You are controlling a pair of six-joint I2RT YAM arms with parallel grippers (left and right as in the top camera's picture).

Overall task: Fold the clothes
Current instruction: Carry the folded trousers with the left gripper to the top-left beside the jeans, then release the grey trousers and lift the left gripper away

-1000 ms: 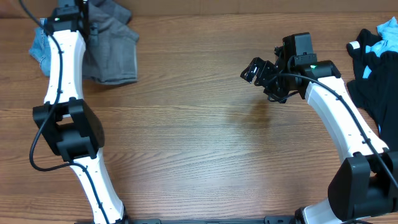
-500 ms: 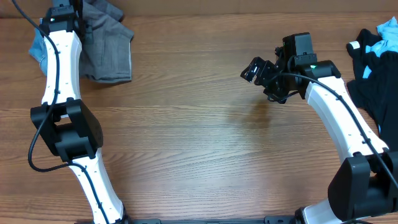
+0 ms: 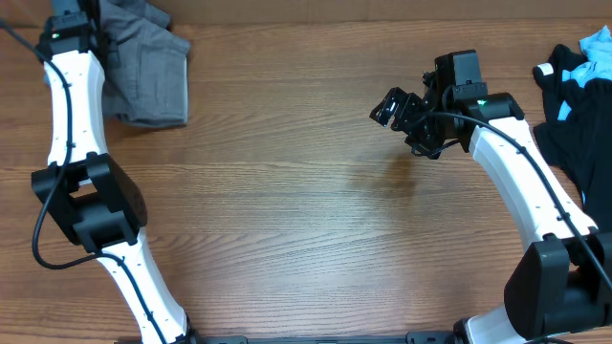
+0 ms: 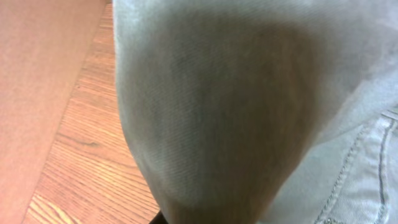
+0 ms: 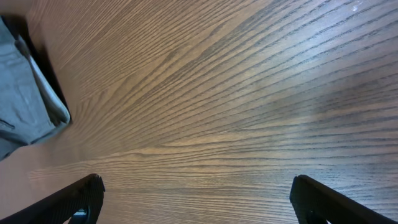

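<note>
The grey trousers (image 3: 145, 72) lie bunched at the table's far left corner. My left gripper (image 3: 86, 11) is at their upper edge by the top of the overhead view and grips them. In the left wrist view grey fabric (image 4: 249, 106) fills the frame and hides the fingers. My right gripper (image 3: 392, 107) is open and empty above bare wood right of centre; its fingers (image 5: 202, 202) are spread wide. The trousers also show at the left edge of the right wrist view (image 5: 25, 109). A black garment with light-blue and white parts (image 3: 574, 105) lies at the far right. The denim jeans are hidden.
The wooden table (image 3: 306, 220) stretches between the two arms. The left arm's white links (image 3: 72, 105) run along the left side, beside the trousers. The right arm (image 3: 516, 182) stands next to the black garment.
My left gripper has moved left along the far edge, and the grey trousers have slid left with it. The blue jeans seen earlier are now covered. The right arm has not moved.
</note>
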